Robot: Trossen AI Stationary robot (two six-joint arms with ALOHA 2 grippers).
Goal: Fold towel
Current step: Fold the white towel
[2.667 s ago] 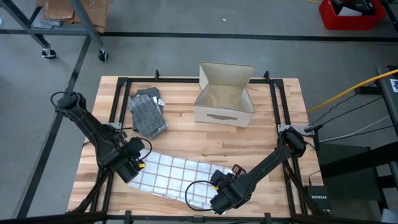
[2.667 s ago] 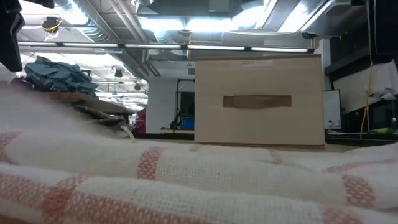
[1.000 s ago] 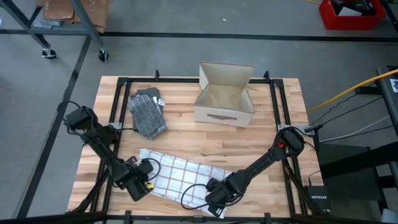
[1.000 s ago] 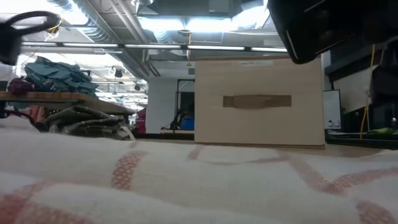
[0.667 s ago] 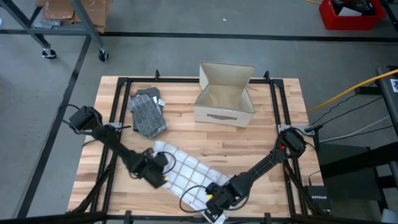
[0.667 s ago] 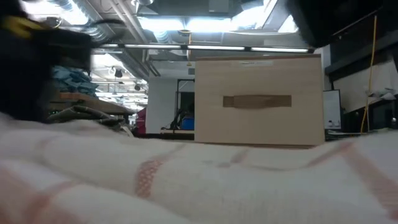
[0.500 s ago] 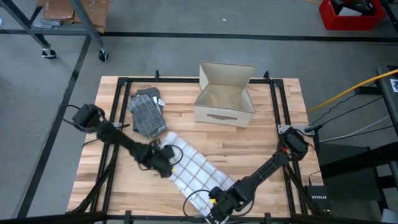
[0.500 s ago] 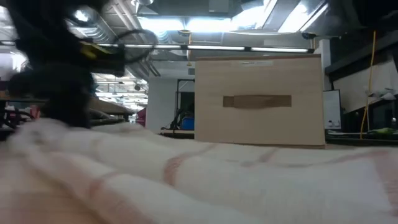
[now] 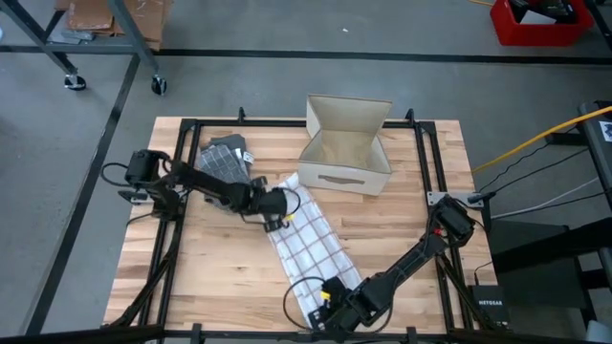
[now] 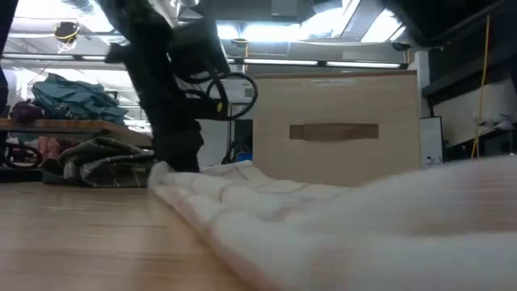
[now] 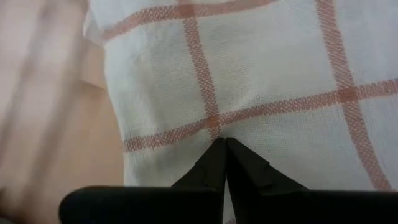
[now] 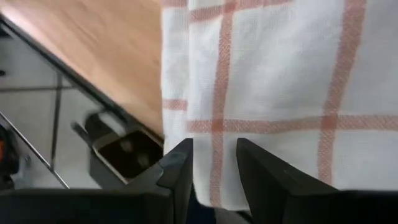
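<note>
The towel [image 9: 308, 244], white with thin orange check lines, is lying stretched in a long band across the middle of the bench [image 9: 402, 229], running from just left of the open cardboard box [image 9: 346, 143] down to the near edge. The left gripper [image 9: 278, 216] is holding the far end, its fingers [image 11: 214, 165] pressed together on a pinch of cloth, as the left wrist view is showing. The right gripper [image 9: 330, 302] is sitting at the near end by the bench edge, its fingers [image 12: 180, 168] standing a little apart with the towel's hem caught between them, so it appears to be clamped on that thin edge.

The cloth is looking light, limp and loosely woven. It is sagging and rumpling between the two holds in the low view, so it will likely drape and slide rather than keep a shape. Corners or hem edges seem the best places to take hold, pinching only a little cloth, and keeping the span taut should stop it from bunching. A second, darker folded cloth [image 9: 226, 162] is lying on the far left, apart from the work.
</note>
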